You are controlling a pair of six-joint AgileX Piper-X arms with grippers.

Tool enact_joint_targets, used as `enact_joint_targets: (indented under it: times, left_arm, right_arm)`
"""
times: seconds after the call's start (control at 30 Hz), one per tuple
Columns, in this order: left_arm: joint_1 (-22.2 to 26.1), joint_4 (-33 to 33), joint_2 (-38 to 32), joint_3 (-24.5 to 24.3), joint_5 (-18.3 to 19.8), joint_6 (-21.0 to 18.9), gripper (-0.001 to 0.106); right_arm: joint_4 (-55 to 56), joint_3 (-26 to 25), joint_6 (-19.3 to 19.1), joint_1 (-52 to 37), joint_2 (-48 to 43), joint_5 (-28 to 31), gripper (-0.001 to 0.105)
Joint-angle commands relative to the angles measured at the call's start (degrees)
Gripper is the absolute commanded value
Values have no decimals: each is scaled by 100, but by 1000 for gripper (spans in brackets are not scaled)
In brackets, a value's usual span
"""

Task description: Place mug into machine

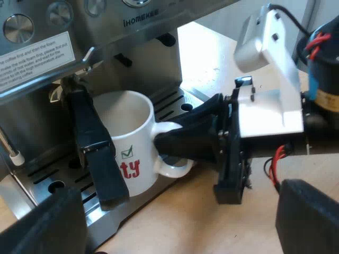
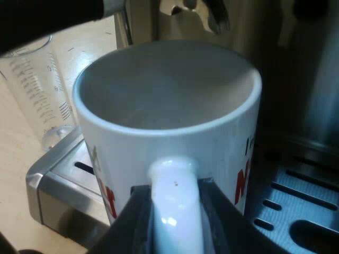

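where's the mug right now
The mug is on or just above the espresso machine's drip tray, to the right of the locked-in metal holder. The right gripper clamps its handle, and the measuring glass stands beside the tray.

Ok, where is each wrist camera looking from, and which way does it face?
Left wrist view: faces the espresso machine and the mug at its drip tray; left gripper open, right gripper on the mug's handle.
Right wrist view: behind that handle, looking into the mug; own fingers clamp the handle.
Shared: mug, drip tray.
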Motion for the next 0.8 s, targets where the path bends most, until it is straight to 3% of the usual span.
enact_joint_targets:
  times: [0.03, 0.8]
  left_arm:
    - [-26, -17, 2, -32, -80, -26, 79]
    - [-26, -17, 2, -32, -80, -26, 79]
  right_arm:
    - [-541, -100, -18, 1, 47, 174, 0]
    - [-650, -984, -18, 1, 1135, 730, 0]
